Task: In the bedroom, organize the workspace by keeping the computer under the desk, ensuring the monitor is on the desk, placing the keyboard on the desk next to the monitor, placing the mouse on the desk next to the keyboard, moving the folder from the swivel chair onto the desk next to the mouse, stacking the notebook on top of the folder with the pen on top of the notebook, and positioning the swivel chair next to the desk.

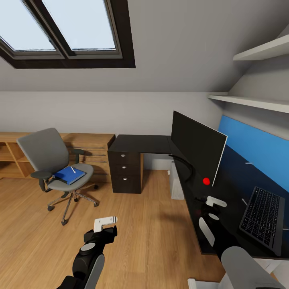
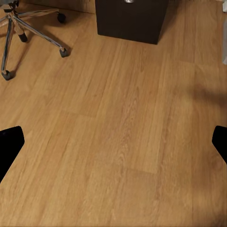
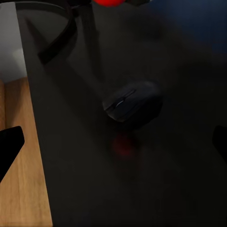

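Right gripper (image 1: pixel 212 208), jaws open, hovers over the mouse (image 3: pixel 132 105) near the desk (image 3: pixel 71 156) edge and could knock it off; left gripper (image 1: pixel 105 223) open over the floor (image 2: pixel 118 118).

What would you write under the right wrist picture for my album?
Open right gripper hovering above the dark mouse on the black desk.

The long shiny black desk (image 1: pixel 152 143) has a big thin black monitor (image 1: pixel 196 146) standing on it. Near the monitor's curved stand sits a small dark round mouse (image 3: pixel 132 104). A slim grey keyboard with dark keys (image 1: pixel 263 218) lies flat on the desk too, off to one side of the mouse. The light wood floor (image 1: pixel 152 224) holds the desk's black drawers, a white computer box (image 1: pixel 176 182) under the desk, and a grey chair on wheels (image 1: pixel 60 168). A flat blue folder (image 1: pixel 69 175) lies on the chair seat
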Controlling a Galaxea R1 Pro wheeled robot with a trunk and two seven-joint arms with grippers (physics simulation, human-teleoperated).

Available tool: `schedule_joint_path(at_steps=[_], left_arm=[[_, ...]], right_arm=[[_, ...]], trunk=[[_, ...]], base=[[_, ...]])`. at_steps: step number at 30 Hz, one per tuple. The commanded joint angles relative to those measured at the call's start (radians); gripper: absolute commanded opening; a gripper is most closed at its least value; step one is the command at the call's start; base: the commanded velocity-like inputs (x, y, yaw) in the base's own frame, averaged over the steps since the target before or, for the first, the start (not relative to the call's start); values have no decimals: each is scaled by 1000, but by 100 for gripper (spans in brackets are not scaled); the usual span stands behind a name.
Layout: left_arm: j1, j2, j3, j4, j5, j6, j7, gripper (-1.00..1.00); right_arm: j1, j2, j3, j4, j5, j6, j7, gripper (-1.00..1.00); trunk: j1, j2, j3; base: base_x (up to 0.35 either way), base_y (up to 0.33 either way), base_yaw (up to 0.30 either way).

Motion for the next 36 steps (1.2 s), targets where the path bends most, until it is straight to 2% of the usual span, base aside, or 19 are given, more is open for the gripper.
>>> schedule_joint_path(at_steps=[1, 26, 36], left_arm=[[-1, 0, -1, -1, 10, 2, 10, 100], [-1, -1, -4, -30, 11, 4, 10, 100], [-1, -3, -5, -30, 11, 4, 10, 100]], right_arm=[[0, 0, 2, 0, -10, -3, -3, 100], [4, 0, 2, 2, -10, -2, -2, 100], [4, -1, 1, 4, -10, -2, -5, 100]], trunk=[[0, -1, -1], [0, -1, -1], [38, -71, -32]], base=[[0, 0, 0], [0, 0, 0], [0, 0, 0]])
